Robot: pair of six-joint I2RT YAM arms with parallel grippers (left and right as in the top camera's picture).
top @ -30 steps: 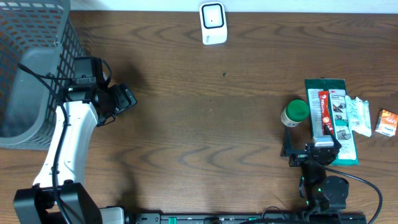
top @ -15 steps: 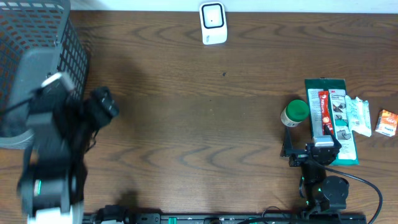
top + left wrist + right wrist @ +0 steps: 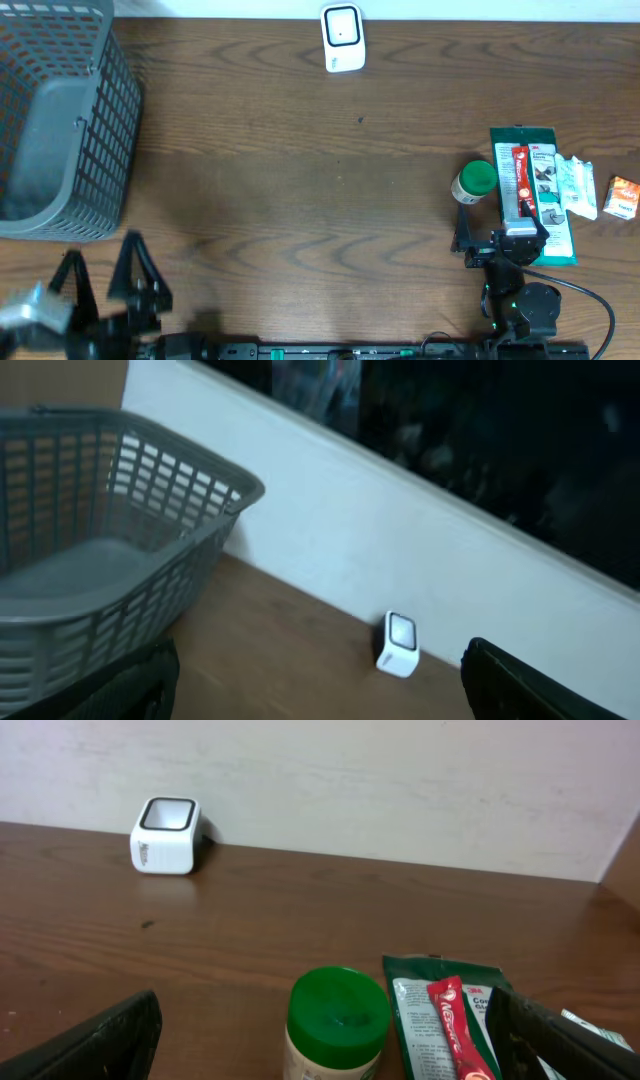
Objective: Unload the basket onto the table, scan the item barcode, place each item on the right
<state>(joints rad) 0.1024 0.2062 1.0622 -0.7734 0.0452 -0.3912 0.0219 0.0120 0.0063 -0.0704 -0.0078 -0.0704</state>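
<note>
My left claw (image 3: 102, 278) hangs at the 7 o'clock corner of the table (image 3: 300, 180), blurred from above. Its two fingers are spread wide with nothing between them. From its wrist I look across to a grey basket (image 3: 60, 120), which stands at 10 o'clock on the table. The basket's floor, where I can see it, is bare.

The small white scanner (image 3: 342, 38) stands upright at the 12 o'clock edge, close against the wall and well apart from both claws.

The goods lie together at 3 o'clock. A jar (image 3: 475, 180) with a green lid stands upright. Just beside it, on its 3 o'clock side, a green pack (image 3: 552, 215) lies flat. A red stick (image 3: 522, 180) lies lengthwise on top of the pack. A white pack (image 3: 577, 187) lies against the green one's far side, and a little orange pack (image 3: 624, 197) lies just beyond it. I cannot make out a barcode on any of them.

My right claw (image 3: 500, 240) sits at 4 o'clock, at the near end of the green pack, jaws fully apart and gripping nothing. From its wrist, the jar rises straight ahead between my fingertips, not touched by either.
</note>
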